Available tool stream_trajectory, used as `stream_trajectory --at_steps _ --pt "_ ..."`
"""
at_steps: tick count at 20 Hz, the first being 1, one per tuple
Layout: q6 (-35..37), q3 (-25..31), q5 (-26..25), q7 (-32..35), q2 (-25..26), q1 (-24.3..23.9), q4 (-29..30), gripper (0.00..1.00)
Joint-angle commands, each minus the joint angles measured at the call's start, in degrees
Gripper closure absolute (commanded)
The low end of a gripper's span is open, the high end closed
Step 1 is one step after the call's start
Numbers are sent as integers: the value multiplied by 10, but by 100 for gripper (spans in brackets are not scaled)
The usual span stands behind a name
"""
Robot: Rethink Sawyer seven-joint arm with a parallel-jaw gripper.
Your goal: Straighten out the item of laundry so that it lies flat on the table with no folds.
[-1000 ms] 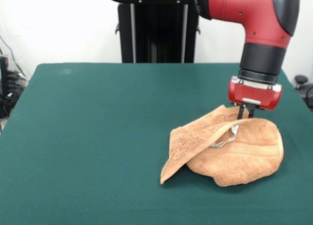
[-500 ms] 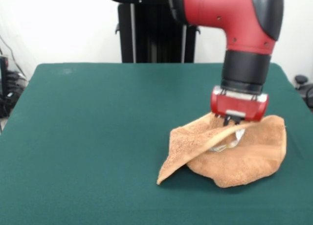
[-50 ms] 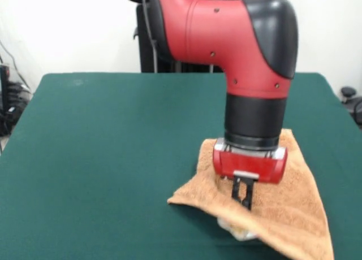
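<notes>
The item of laundry (image 3: 297, 195), an orange-tan terry towel, lies at the near right of the green table (image 3: 102, 147). It is partly raised and drawn out toward the near edge, with a corner sticking out to the left and a fold under the front. My gripper (image 3: 244, 204) points down over its middle. The narrow black fingers are close together and pinch the cloth. A small white-grey label (image 3: 240, 233) shows just below the fingertips. The red wrist hides part of the towel's far side.
A black pedestal (image 3: 181, 45) stands behind the table's far edge. Dark cables and gear sit off the table at the left edge (image 3: 8, 102), and another dark object lies off its right side (image 3: 350, 96).
The arm has swung toward the near edge and leftward, carrying the pinched towel edge with it. The towel has been pulled over itself and now stretches toward the front right.
</notes>
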Motion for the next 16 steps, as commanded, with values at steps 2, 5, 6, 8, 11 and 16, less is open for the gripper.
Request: stream_trajectory --at_steps 2,5,6,8,11,16 --pt "63 96 -66 -39 39 -9 -83 100" --pt "64 98 -80 -24 38 -11 -80 100" --pt "63 95 -82 -15 33 -10 -71 100" --pt "65 88 -84 7 18 -6 -44 100" --pt "69 76 -86 35 -10 3 1 100" --pt "62 55 -70 86 -35 27 52 100"
